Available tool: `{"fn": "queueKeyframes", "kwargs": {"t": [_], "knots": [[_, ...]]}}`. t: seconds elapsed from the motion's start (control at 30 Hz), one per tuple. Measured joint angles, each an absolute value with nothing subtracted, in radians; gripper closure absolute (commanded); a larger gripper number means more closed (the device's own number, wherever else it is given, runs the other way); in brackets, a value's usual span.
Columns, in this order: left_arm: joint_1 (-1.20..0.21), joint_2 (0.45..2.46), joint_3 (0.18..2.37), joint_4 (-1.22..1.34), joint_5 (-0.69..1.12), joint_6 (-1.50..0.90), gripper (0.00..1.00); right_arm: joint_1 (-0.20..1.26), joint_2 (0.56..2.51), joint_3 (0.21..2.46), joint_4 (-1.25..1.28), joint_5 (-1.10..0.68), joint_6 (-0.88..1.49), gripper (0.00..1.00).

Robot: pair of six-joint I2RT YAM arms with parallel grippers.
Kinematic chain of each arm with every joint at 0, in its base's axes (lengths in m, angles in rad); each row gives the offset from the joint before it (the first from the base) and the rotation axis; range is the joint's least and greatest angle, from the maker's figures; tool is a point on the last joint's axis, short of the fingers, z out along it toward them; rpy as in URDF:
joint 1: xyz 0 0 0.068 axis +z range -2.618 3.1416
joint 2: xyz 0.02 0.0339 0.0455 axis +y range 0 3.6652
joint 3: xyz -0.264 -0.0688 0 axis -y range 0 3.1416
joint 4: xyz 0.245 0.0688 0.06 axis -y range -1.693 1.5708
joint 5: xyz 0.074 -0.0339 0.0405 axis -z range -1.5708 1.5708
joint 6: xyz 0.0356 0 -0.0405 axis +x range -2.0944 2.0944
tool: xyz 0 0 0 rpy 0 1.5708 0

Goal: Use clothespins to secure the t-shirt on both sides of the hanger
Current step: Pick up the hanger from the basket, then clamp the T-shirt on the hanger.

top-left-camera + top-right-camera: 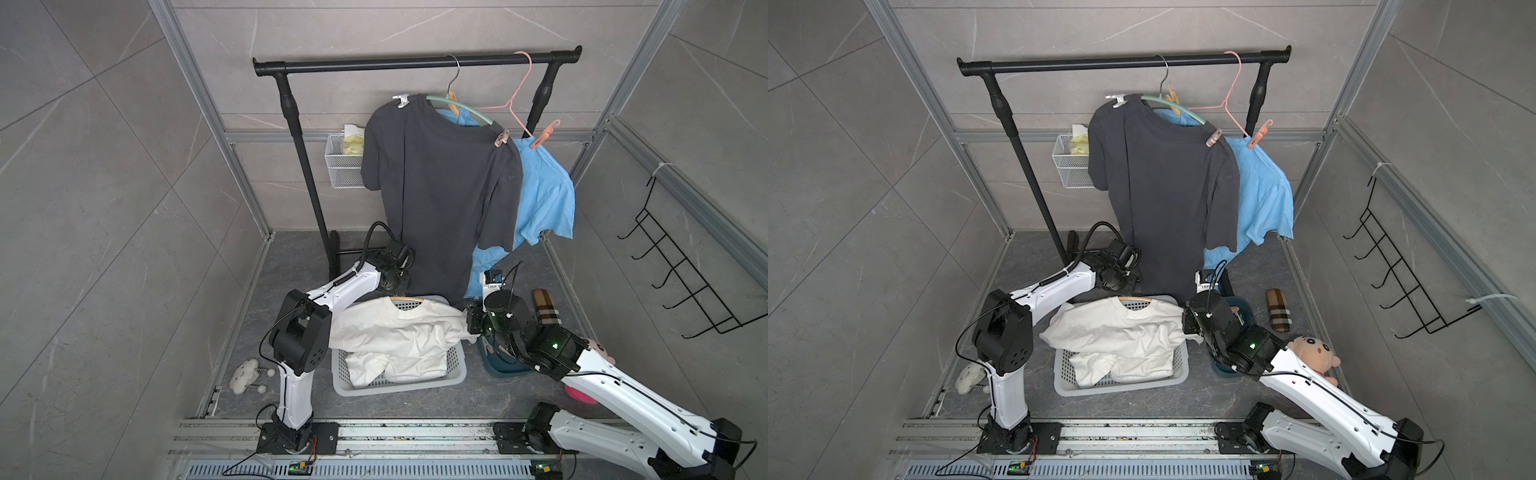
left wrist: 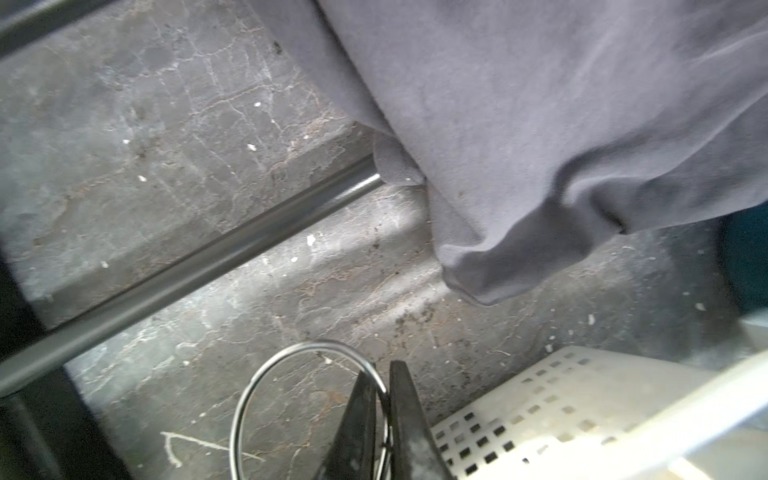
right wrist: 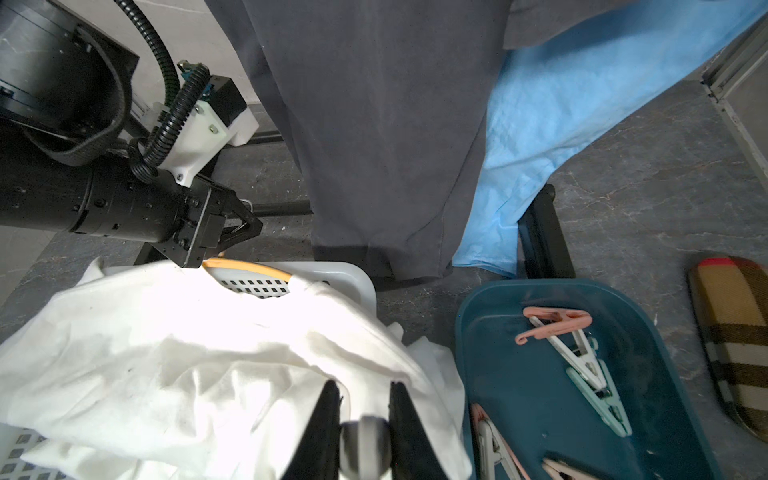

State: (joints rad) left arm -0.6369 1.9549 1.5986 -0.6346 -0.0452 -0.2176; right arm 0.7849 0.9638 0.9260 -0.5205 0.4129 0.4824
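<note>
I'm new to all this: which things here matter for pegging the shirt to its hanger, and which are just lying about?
For the job: white t-shirt, orange hanger, clothespins, teal tray.
Lying about: plaid case, plush doll, white fluffy toy, wire basket.

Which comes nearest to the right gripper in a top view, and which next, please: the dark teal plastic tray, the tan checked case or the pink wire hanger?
1. Dark teal plastic tray: on the floor, just beside the right gripper.
2. Tan checked case: on the floor, further to the robot's right.
3. Pink wire hanger: high on the black rail, farthest.
</note>
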Motion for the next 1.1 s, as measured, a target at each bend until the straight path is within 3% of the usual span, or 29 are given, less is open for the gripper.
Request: {"fn": "queueKeyframes", "kwargs": {"t": [0.3,0.5,0.83,1.1], "knots": [[-0.646,1.925,1.575,-0.548,0.041,-0.229,1.0,0.785,0.929,0.905,-0.489,0.404,0.427,1.0],[-0.658,1.844,1.558,-0.448,0.087,-0.236,1.0,0.785,0.886,0.888,-0.419,0.389,0.324,1.0],[-0.663,1.652,1.483,-0.283,0.167,-0.252,1.0,0.78,0.809,0.883,-0.26,0.349,0.044,1.0],[-0.663,1.566,1.367,-0.172,0.281,-0.233,1.0,0.715,0.763,0.746,-0.015,0.203,-0.19,1.0]]}}
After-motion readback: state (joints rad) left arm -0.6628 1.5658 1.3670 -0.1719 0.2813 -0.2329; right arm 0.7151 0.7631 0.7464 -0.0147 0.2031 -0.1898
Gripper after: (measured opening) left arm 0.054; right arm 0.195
